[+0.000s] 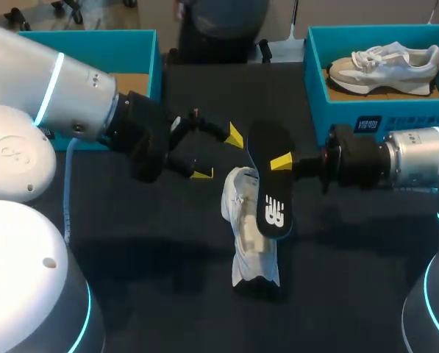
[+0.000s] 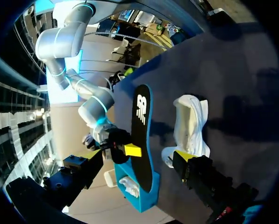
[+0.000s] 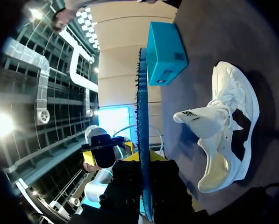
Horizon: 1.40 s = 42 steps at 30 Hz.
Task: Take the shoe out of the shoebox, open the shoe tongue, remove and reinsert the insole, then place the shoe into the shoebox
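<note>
A white shoe [image 1: 247, 235] rests on the dark table, and in the right wrist view its tongue [image 3: 200, 119] is pulled out. Above it hangs a black insole [image 1: 270, 180] with a white logo and a blue underside. My right gripper [image 1: 279, 163] is shut on the insole's edge, and its wrist view shows the insole [image 3: 142, 116] edge-on between the fingers. My left gripper [image 1: 219, 154] stands open just left of the insole's far end, without touching it. The left wrist view shows the insole [image 2: 141, 126] and the shoe [image 2: 191, 123] ahead of that gripper's fingers.
A teal shoebox [image 1: 318, 88] at the back right holds a second pale shoe [image 1: 384, 65]. Another teal box [image 1: 142, 44] stands at the back left, behind my left arm. Bare table stretches along the front.
</note>
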{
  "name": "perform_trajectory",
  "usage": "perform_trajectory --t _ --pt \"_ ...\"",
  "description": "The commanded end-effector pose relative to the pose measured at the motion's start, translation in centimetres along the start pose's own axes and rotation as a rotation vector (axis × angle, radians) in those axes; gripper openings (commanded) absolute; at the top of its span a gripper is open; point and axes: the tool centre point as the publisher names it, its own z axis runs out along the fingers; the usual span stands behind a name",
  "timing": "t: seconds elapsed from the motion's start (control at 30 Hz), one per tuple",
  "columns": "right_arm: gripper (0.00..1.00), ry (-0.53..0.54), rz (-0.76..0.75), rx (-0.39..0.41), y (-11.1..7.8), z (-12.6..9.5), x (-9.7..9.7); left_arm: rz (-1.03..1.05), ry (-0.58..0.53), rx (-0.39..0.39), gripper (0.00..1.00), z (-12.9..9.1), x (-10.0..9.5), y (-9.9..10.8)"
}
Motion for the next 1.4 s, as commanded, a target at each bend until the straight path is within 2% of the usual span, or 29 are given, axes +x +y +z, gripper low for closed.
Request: perform_trajectory --t 0.03,0.1,0.27,0.67,0.87,0.93,1.0,1.4 --pt "0.00 -0.031 0.001 0.007 -0.4 0.0 0.1 -0.034 0.231 0.001 1.00 -0.4 -1.8 0.1" --pt "0.00 -0.032 0.000 0.007 -0.5 0.1 0.1 -0.032 0.288 0.013 1.00 -0.5 -2.1 0.3" --pt "0.00 -0.041 -0.016 0.012 -0.2 0.4 0.1 0.017 0.397 -0.031 1.00 -0.7 -2.8 1.4" --pt "0.00 -0.061 -0.016 0.041 0.2 0.8 -0.2 0.017 0.397 -0.031 1.00 -0.7 -2.8 1.4" --pt "0.00 -0.077 -0.013 0.050 0.1 1.0 -0.5 0.019 0.572 -0.027 1.00 0.9 -3.9 1.6" --pt "0.00 -0.078 -0.011 0.052 0.1 1.1 -0.5 -0.031 0.599 -0.004 1.00 1.5 -4.0 1.8" --pt "0.00 -0.081 -0.013 0.054 0.2 1.1 -0.5 -0.023 0.639 -0.018 1.00 1.9 -4.0 1.9" --pt "0.00 -0.089 -0.001 0.055 0.2 1.3 -1.0 -0.051 0.677 -0.021 1.00 2.8 -4.6 2.5"
